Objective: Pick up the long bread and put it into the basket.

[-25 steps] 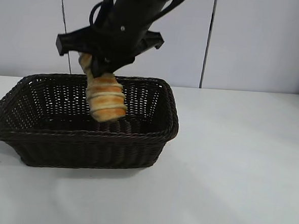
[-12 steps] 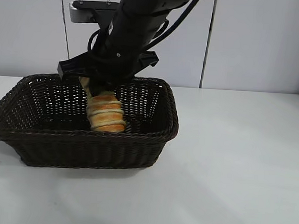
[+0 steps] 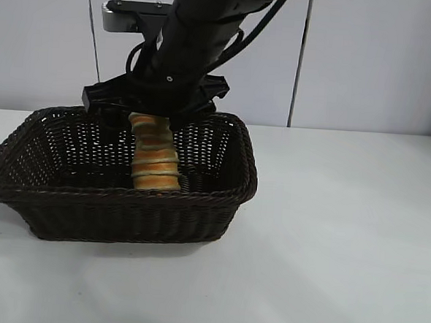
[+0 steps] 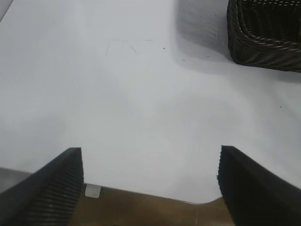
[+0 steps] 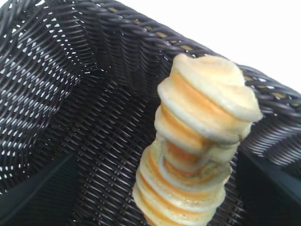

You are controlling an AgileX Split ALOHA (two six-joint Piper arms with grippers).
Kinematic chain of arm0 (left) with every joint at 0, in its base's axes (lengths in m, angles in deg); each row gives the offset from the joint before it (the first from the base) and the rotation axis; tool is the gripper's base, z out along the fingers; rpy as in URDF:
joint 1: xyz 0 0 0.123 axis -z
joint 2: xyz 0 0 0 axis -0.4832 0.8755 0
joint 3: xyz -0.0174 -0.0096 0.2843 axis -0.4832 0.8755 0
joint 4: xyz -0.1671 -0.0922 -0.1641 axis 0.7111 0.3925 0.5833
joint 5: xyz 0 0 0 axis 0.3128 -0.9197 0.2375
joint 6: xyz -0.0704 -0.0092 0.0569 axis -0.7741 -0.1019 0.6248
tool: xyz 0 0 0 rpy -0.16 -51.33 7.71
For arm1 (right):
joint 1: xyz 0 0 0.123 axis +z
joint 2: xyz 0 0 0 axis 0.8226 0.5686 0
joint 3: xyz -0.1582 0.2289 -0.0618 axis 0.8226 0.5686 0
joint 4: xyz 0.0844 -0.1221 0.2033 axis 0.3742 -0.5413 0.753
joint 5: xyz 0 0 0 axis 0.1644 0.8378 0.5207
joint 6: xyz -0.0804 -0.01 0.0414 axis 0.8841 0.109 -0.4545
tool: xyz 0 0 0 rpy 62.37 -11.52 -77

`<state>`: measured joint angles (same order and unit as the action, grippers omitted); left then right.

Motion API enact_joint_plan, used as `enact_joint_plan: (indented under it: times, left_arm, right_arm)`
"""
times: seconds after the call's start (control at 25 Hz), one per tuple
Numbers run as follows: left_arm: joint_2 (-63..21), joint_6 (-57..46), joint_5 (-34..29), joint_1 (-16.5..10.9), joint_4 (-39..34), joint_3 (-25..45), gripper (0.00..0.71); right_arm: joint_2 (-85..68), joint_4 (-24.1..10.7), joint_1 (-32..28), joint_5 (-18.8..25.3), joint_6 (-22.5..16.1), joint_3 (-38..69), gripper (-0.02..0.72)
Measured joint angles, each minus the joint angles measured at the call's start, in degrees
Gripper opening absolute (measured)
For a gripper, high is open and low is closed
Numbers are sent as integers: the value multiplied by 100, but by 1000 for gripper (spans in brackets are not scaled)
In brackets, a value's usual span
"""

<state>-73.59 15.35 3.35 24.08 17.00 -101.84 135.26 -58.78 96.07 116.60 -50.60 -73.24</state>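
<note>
Our right gripper [image 3: 151, 114] has its fingers spread and the bread [image 3: 156, 155] lies slanted, released inside the basket [image 3: 125, 200] near the desk's left edge, so only withdrawal seems left, while our left gripper [image 4: 150, 188] idles open.

The exterior camera sits low and level, facing the basket [image 3: 118, 192] on the desk [image 3: 327, 249] with the wall behind. The left wrist camera looks down over bare desk, catching only a basket corner. The right wrist camera peers closely into the basket, at the long bread [image 5: 197, 150].
</note>
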Motion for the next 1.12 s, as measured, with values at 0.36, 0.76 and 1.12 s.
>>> enact_joint_plan:
  times: [0.36, 0.76, 1.12]
  left_arm:
    - [0, 0, 0, 0, 0, 0, 570]
    - [0, 0, 5, 0, 0, 0, 570]
    - [0, 0, 5, 0, 0, 0, 570]
  right_arm:
    - [-818, 1, 0, 642, 11, -48, 631]
    - [-1475, -941, -832, 1996, -777, -66, 631]
    - [-2420, -2051, -2491, 3492, -1034, -93, 631]
